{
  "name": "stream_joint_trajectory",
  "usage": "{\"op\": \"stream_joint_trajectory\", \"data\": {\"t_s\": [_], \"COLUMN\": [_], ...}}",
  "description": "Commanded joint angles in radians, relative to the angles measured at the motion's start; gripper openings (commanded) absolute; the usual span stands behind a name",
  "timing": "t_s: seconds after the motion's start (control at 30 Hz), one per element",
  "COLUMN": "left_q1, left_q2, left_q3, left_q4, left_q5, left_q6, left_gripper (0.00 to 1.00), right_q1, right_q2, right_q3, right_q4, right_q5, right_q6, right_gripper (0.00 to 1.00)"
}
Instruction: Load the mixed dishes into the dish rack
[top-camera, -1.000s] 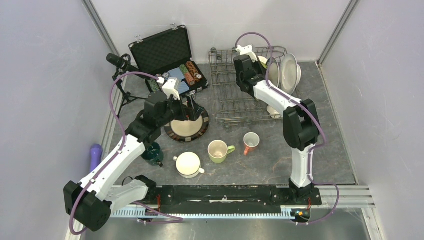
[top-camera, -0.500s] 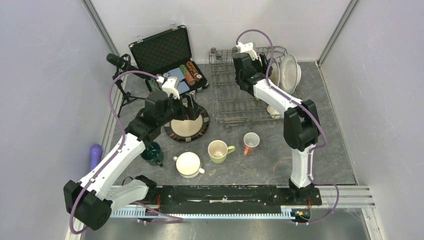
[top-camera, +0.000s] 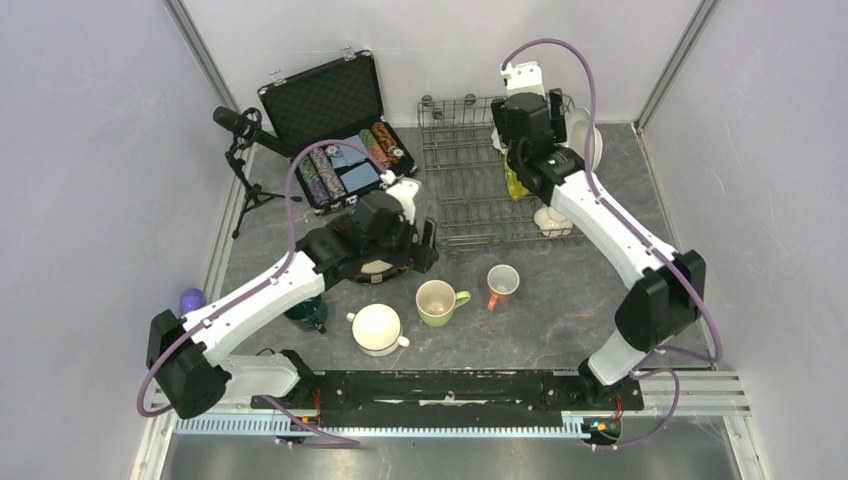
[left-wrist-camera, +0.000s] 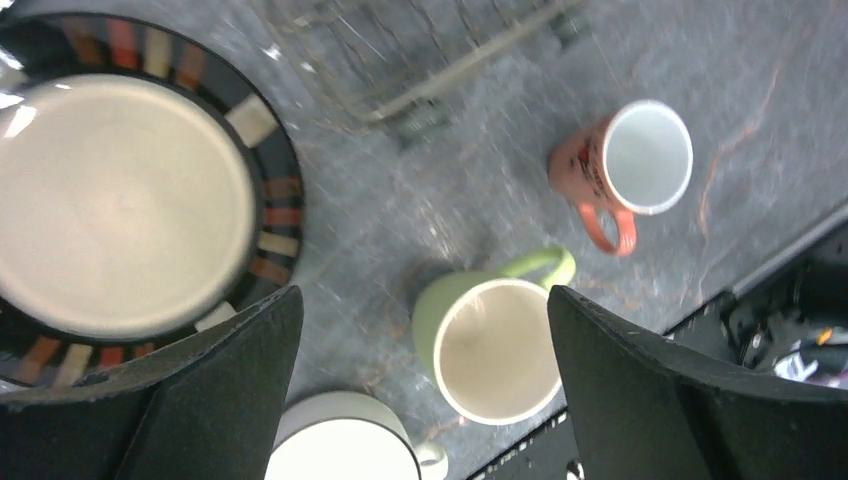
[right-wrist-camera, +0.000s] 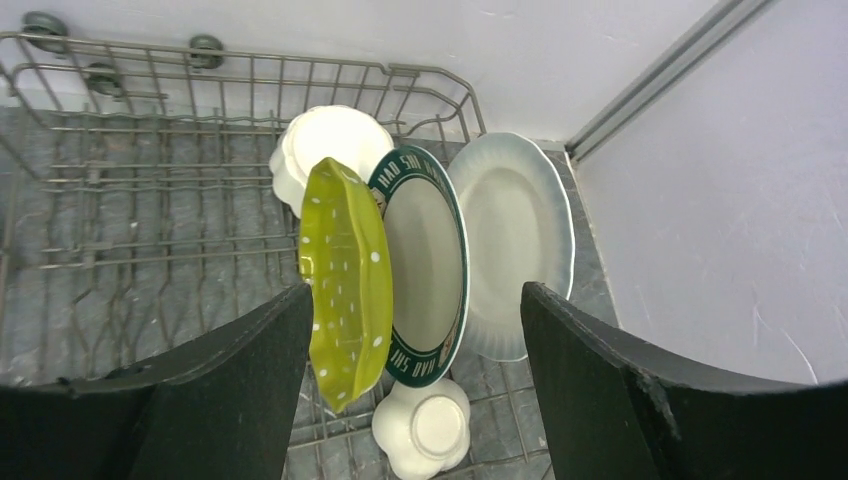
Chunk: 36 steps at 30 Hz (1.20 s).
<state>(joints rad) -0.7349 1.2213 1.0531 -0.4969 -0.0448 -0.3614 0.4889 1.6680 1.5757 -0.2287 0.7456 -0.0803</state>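
Dish rack: sits at the far side, right of centre. On edge at its right end, side by side: lime-green plate, green-rimmed plate, white plate. Above them, right gripper, jaws spread, holding nothing. Nearer, on the table: brown-rimmed plate, salmon mug, light-green mug. Over the brown-rimmed plate's right edge, left gripper, jaws wide, empty.

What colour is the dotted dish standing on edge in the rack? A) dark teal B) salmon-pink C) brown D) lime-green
D: the dotted dish on edge in the dish rack is lime-green, and it stands just left of the green-rimmed plate in the right wrist view.
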Motion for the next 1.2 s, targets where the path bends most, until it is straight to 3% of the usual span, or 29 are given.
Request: {"op": "stream_joint_trajectory", "data": {"t_s": [0.0,0.17,0.47,0.63,1.1,1.17], "left_q1": [-0.095,-0.12,-0.124,-0.123,-0.124,-0.124], "left_q2": [0.027,0.029,0.111,0.14,0.213,0.216], "left_q3": [0.046,0.02,0.004,-0.012,-0.075,-0.083], "left_q4": [-0.114,-0.164,-0.169,-0.169,-0.094,-0.088], "left_q5": [-0.095,-0.158,0.016,0.019,0.083,0.092], "left_q6": [0.004,-0.014,-0.04,-0.031,-0.048,-0.048], "left_gripper": [0.94,0.83,0.78,0.7,0.61,0.57], "right_q1": [0.004,0.003,0.002,0.002,-0.007,-0.011], "right_q2": [-0.092,-0.119,-0.089,-0.085,-0.074,-0.078], "right_q3": [-0.06,-0.068,-0.056,-0.055,-0.052,-0.056], "right_q4": [-0.018,-0.017,-0.022,-0.023,-0.027,-0.027], "right_q5": [-0.14,-0.193,-0.221,-0.229,-0.26,-0.267], "right_q6": [0.031,0.042,0.045,0.049,0.05,0.051], "right_gripper": [0.81,0.81,0.82,0.82,0.82,0.82]}}
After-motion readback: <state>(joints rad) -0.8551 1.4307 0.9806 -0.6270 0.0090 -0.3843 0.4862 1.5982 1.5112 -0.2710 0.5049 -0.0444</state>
